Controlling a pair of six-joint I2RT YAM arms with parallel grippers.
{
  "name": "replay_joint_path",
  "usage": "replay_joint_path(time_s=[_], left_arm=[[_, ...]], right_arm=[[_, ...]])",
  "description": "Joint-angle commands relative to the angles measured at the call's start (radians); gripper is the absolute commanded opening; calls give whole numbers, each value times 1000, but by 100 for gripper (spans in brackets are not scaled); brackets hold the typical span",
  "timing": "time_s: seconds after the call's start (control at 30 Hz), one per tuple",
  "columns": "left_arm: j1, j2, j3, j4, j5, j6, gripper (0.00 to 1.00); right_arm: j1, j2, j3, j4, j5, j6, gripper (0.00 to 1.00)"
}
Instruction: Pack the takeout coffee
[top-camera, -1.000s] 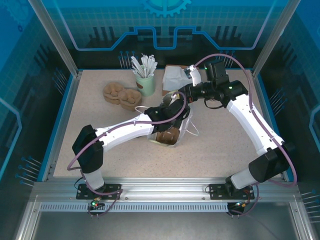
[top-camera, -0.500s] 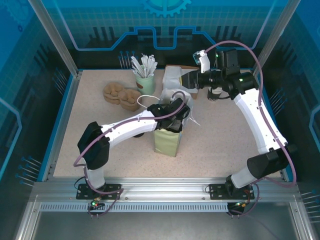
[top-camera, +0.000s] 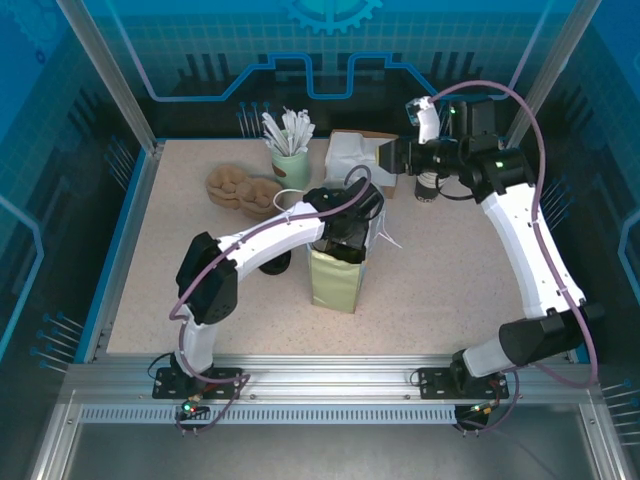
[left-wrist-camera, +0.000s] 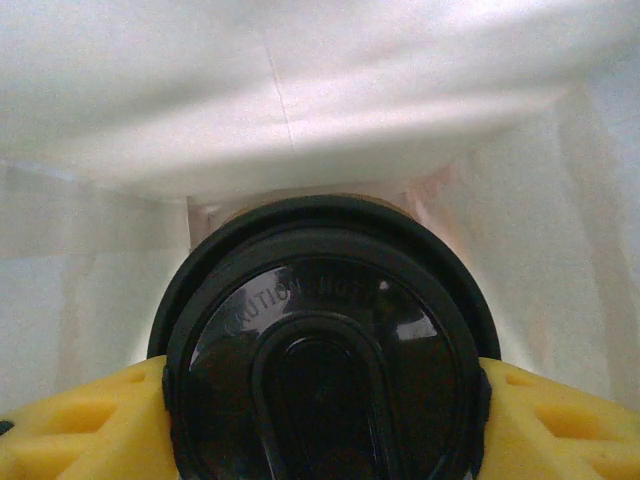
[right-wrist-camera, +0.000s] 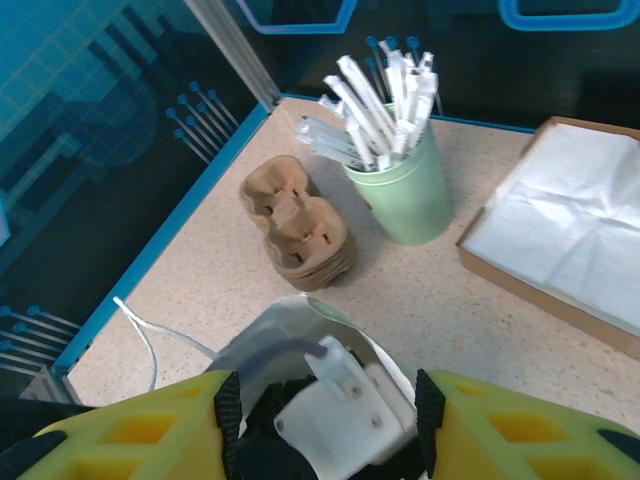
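Black-lidded coffee (left-wrist-camera: 320, 350): inside paper bag (top-camera: 335, 285), pinched by left hand (left-wrist-camera: 320, 430).
Right hand (right-wrist-camera: 322, 425): parted, empty.
Risk: releasing high tips it; pulling the hand out drags bag over.

Paper bag (top-camera: 337, 280) from tipped to upright; right tool (top-camera: 388, 156) farther back, jaws wider.

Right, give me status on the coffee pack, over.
Left gripper shut on takeout coffee, inside paper bag. Right gripper open, clear of bag. Nothing blocking.
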Motion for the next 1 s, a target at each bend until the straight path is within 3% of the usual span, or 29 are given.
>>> replay_joint_path(time_s=[0.0,0.5,0.97], left_arm=[[14,42,38,-77,61,-33,61],[35,129,114,-122,78,-30,60],[35,158,88,-112,91,-38,61]], right_arm=[[-37,-69,-53,20,34,38,51],[-67,-231,-330,52,101,189,51],[-67,-274,-434,71,65,252,51]])
